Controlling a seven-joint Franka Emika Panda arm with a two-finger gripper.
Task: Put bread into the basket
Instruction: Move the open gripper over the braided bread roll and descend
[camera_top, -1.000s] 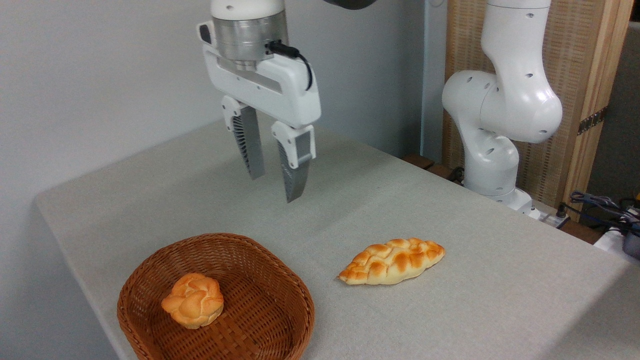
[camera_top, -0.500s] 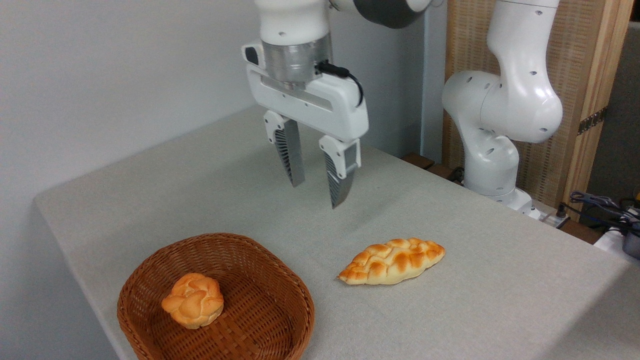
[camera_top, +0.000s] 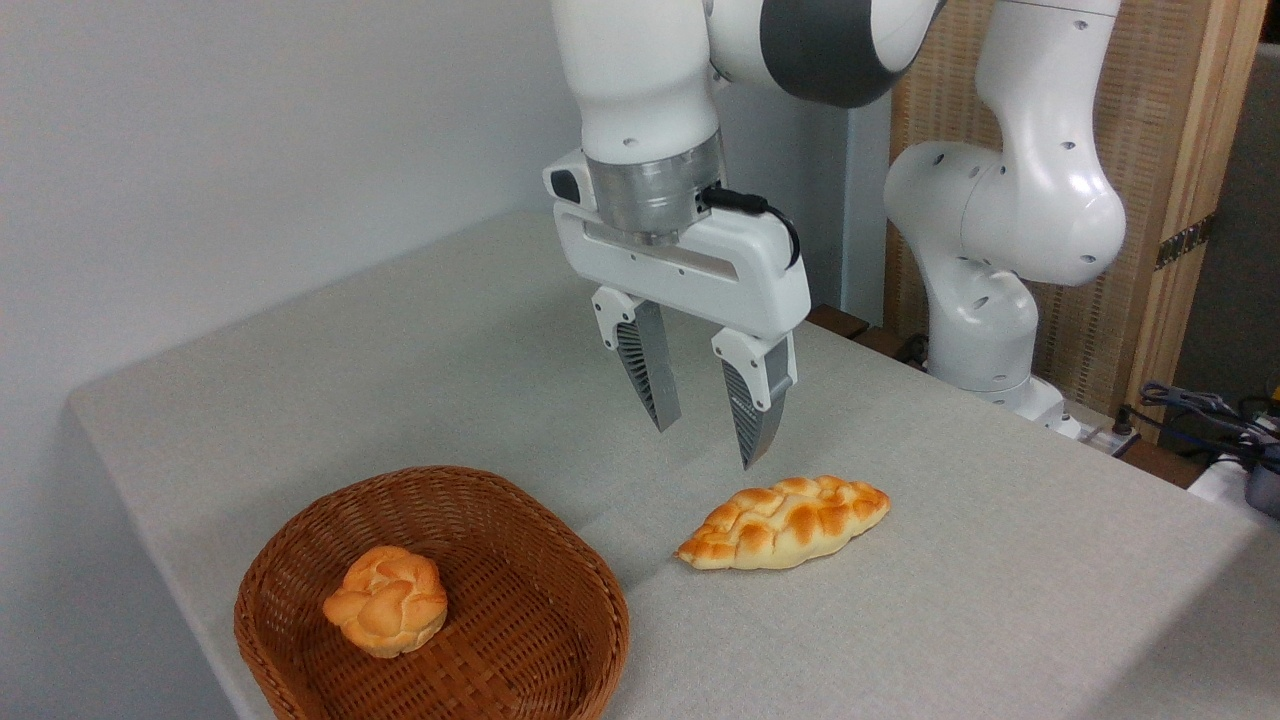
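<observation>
One braided bread (camera_top: 784, 522) lying right of centre on table (camera_top: 1000, 600), apart from basket (camera_top: 560, 560) at lower left, gripper (camera_top: 708, 445) spread empty just above; probably light, soft, easily dented, so best pinched gently across its wide middle.

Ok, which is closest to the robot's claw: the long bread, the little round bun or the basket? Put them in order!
From the gripper, with its jaws open:
1. The long bread, just below and a bit right on the table.
2. The basket, lower left; its near rim comes next.
3. The round bun, farthest, inside the basket's left part.
</observation>
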